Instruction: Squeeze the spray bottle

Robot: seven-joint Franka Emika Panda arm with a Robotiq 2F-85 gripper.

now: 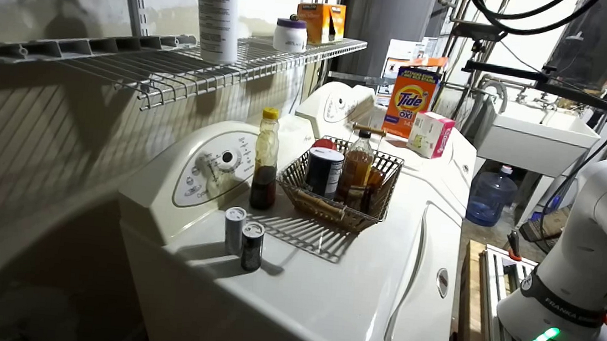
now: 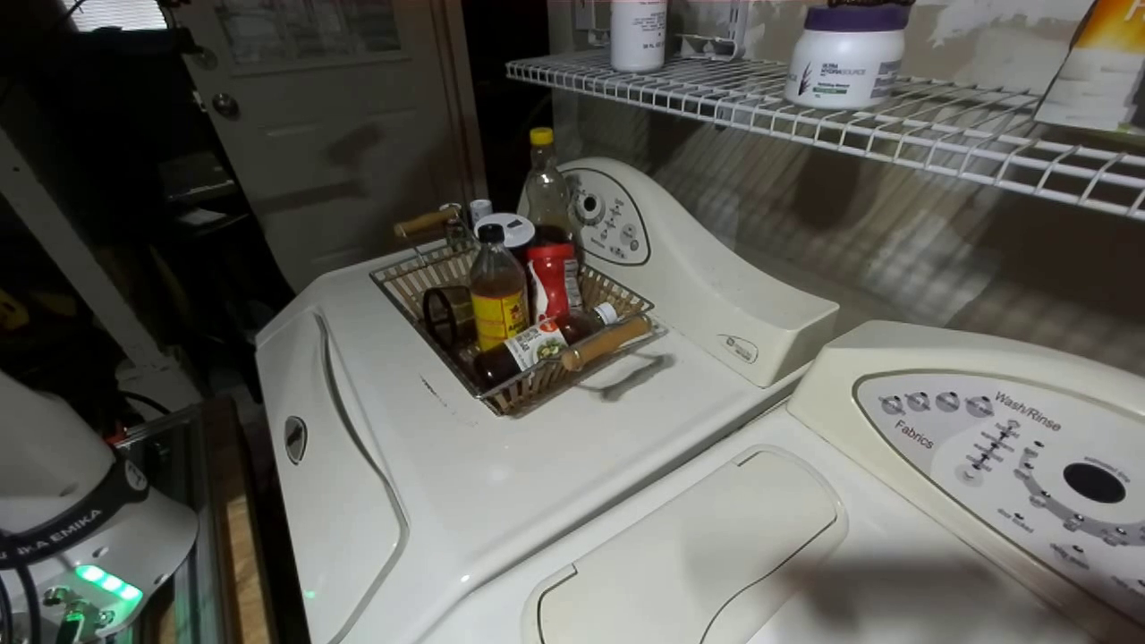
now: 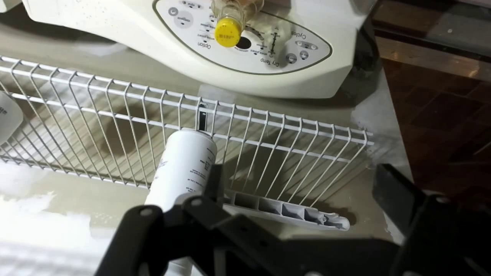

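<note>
Wrist view and both exterior views show the white dryer (image 1: 326, 284) with its control panel (image 1: 213, 170). Beside it, in both exterior views, is a washer (image 2: 698, 541). A robot arm (image 1: 590, 231) stands before the dryer's front, also in both exterior views. A wire shelf (image 1: 269, 60) hangs above the two machines. On the dryer sits a slatted basket (image 1: 361, 220). The gripper (image 3: 301, 178) is near in the wrist view, its fingers spread wide apart, with nothing held between them. A long grey plastic piece (image 3: 287, 212) shows far beyond that gap, at the shelf's end. The spray bottle (image 3: 182, 168), white and printed, stands upright on the shelf, left of the gap and partly behind the left-hand finger; I cannot tell whether they touch. A yellow-capped bottle (image 1: 265, 172) stands between the basket and the control panel, and an amber bottle (image 1: 356, 167) is inside the basket. In an exterior view, near left of the basket, a pale shaker (image 1: 233, 230) stands just beside a dark shaker (image 1: 252, 246).
</note>
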